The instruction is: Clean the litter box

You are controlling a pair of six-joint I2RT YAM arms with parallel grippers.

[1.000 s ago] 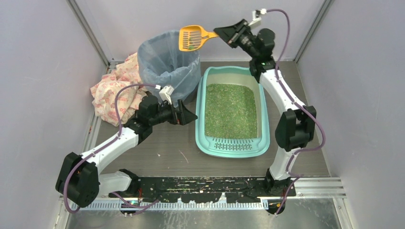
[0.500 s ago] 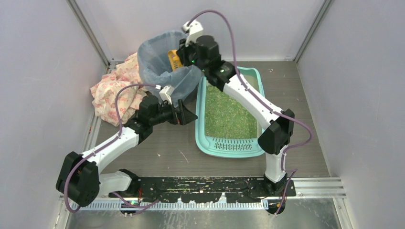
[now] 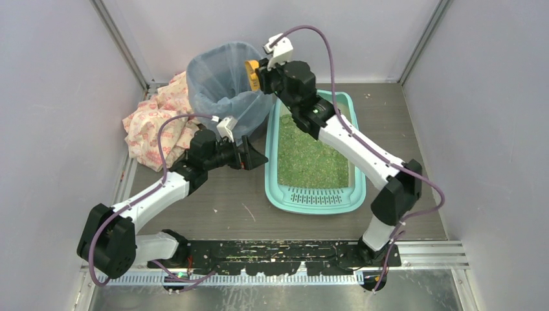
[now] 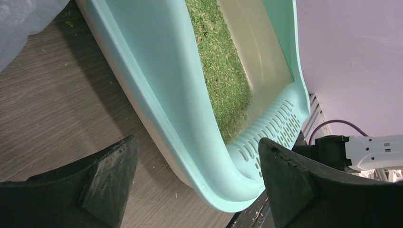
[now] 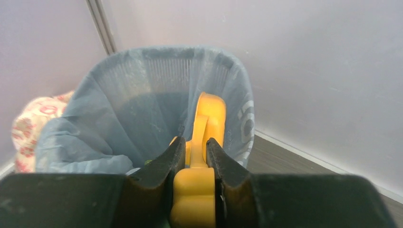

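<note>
Tipping the scoop out over the bin looks like the job right now.

From the top view, the right gripper [image 3: 262, 72] is squeezed onto the orange scoop [image 3: 252, 75] at the right rim of the bin [image 3: 217, 91], in the upper middle of the frame. To do this well, hold the scoop's head right over the bag's mouth. Turn it until the dirty bits drop out. Do not snag the thin blue bag, and hold the handle tight. The litter box [image 3: 317, 198] sits in the middle of the frame, just right of the bin, with green litter inside. The left gripper [image 3: 259, 157] is wide open and holds nothing, just beside the box's left rim. A flowery cloth [image 3: 155, 120] lies at the left.

The left wrist view shows something the top view cannot. The box's rim runs up between the two black fingers [image 4: 107, 180], with a gap on each side. The slotted step is at the lower right. Small crumbs lie on the table [image 4: 57, 109].

The right wrist view looks down into the bin. Only here can you see the handle pinched between the fingers and the scoop turned on its edge inside the bag. I cannot tell if the scoop is empty.
</note>
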